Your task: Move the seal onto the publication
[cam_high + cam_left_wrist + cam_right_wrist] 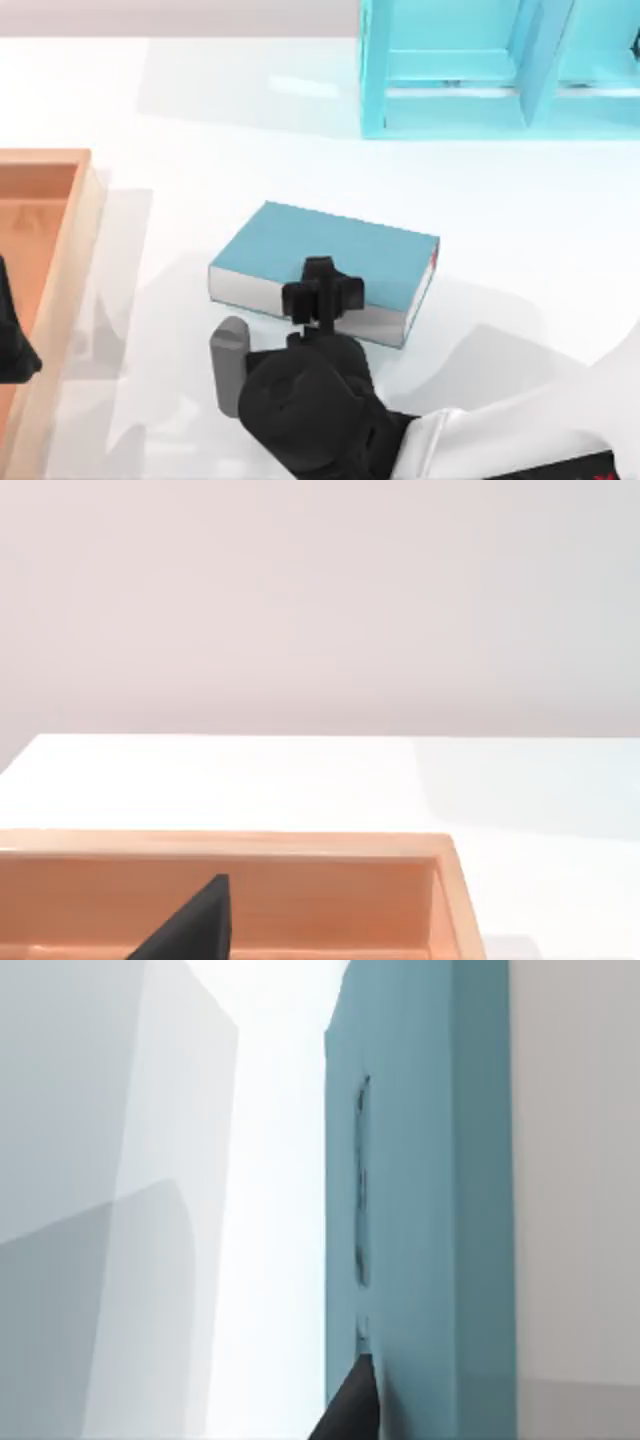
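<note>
Since the right tool (pixel 320 290) grips the book's near edge, low in the frame's centre, any release should come only once the book sits flat on the table; its fingers are closed on the book. Just beyond, the publication (pixel 345 250) is held up off the tabletop (pixel 520 230), teal-blue with white page edges.

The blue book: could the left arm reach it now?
Probably yes: only a tray rim and table separate the left hand and the book, though the right hand grips its near edge.
</note>
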### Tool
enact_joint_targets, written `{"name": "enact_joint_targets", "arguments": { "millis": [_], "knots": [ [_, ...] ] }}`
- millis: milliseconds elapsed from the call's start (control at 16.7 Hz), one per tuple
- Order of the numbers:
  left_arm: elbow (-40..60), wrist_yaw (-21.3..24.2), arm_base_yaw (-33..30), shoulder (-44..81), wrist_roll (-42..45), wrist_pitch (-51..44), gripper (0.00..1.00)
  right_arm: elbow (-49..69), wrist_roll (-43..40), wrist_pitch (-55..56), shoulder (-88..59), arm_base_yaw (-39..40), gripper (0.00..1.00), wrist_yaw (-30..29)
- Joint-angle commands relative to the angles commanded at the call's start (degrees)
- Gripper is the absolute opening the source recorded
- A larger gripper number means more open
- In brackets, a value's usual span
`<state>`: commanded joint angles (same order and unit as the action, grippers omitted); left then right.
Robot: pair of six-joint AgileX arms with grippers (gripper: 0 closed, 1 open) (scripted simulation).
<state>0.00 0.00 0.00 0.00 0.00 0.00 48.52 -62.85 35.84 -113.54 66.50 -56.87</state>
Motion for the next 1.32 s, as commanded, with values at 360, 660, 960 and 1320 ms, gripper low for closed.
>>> {"name": "enact_joint_targets", "arguments": {
  "millis": [360,660,960,1320],
  "knots": [
    [0.0,0.0,0.0,0.0,0.0,0.0,1.00,0.0,0.0,0.0,0.0,0.0,1.00,0.0],
    [0.0,0.0,0.0,0.0,0.0,0.0,1.00,0.0,0.0,0.0,0.0,0.0,1.00,0.0],
    [0.0,0.0,0.0,0.0,0.0,0.0,1.00,0.1,0.7,-0.8,0.1,0.6,1.00,-0.2],
    [0.0,0.0,0.0,0.0,0.0,0.0,1.00,2.0,13.2,-15.2,1.8,8.1,1.00,-4.5]
  ]
}}
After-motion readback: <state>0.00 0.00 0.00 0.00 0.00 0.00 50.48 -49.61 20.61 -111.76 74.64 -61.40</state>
